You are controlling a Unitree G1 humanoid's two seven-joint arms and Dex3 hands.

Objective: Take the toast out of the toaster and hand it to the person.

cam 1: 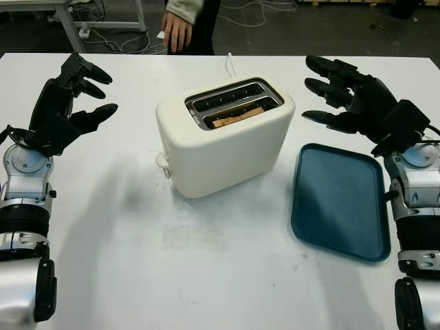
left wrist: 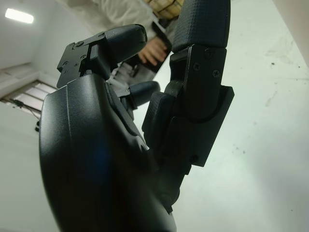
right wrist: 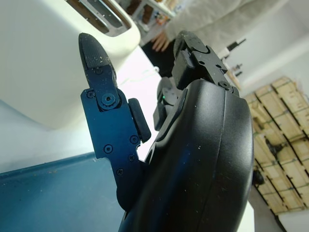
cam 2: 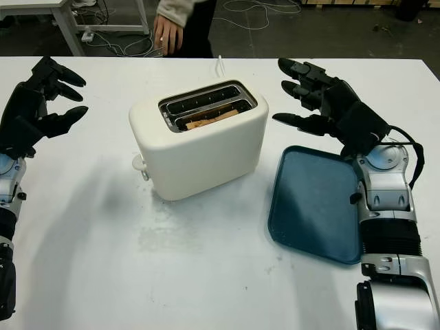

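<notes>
Toaster point(cam 1: 227, 137): cream, two slots, upright near the middle of the white surface point(cam 1: 137, 261), set at an angle with its lever knob facing the robot's left side
Toast point(cam 1: 238, 116): one browned slice sunk in the slot nearer the robot, its top edge just below the slot's rim; the far slot looks dark inside
Tray point(cam 1: 340, 199): dark blue, flat on the surface just beside the toaster on the robot's right, not touching it
Left hand point(cam 1: 69, 103): raised above the surface well to the left of the toaster, palm turned toward it, fingers point(cam 1: 96, 115) extended and holding nothing
Right hand point(cam 2: 330, 103): raised over the far end of the tray, near the toaster's right end but apart from it, fingers point(cam 2: 294, 120) stretched toward the toaster, nothing in its grasp
Right wrist view: one finger point(right wrist: 99, 72) stands out in front of the toaster's cream wall, with the tray below it
Person: stands at the far edge of the surface behind the toaster, a hand point(cam 1: 177, 31) hanging from a light sleeve point(cam 1: 185, 8) over the dark floor
Floor: cables lie beyond the surface
</notes>
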